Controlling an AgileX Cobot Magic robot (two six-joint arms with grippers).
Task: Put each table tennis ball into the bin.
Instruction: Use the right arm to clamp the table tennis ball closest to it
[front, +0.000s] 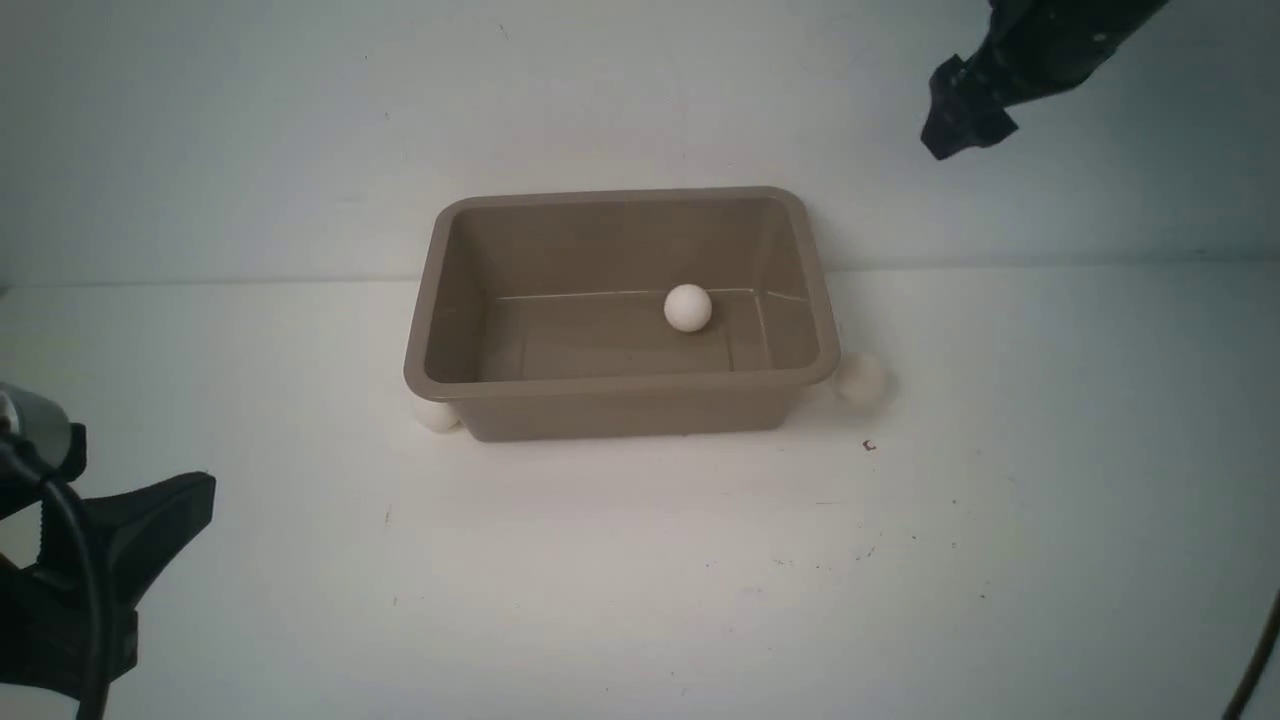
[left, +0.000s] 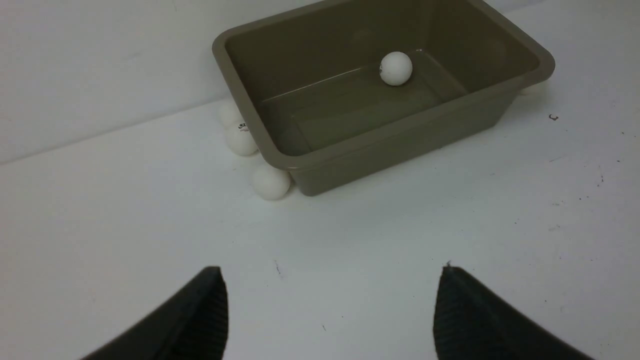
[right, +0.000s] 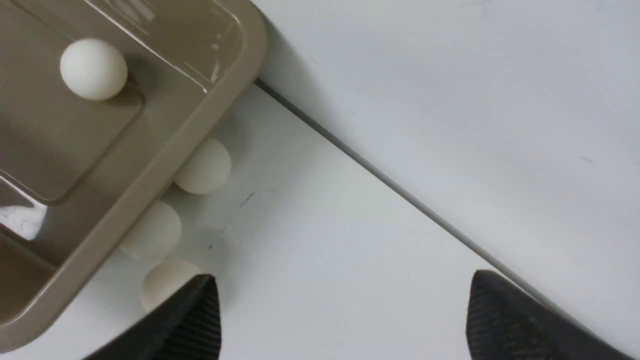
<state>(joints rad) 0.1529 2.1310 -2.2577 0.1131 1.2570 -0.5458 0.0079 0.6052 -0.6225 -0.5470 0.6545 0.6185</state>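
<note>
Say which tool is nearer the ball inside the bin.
Right. The right tool hangs high off the bin's right end, close to the ball; the left tool hangs high too, near left, well short of the bin.

You had a white surface (front: 640, 600), flecked with small dark specks (front: 868, 446), carrying everything. The bin (front: 625, 415) sat on it toward the back. Three table tennis balls (left: 270, 181) lay on it against the bin's left side, the farthest faint enough that you might doubt it, and three further balls (right: 205, 166) lay on it tucked along the bin's right side.
</note>
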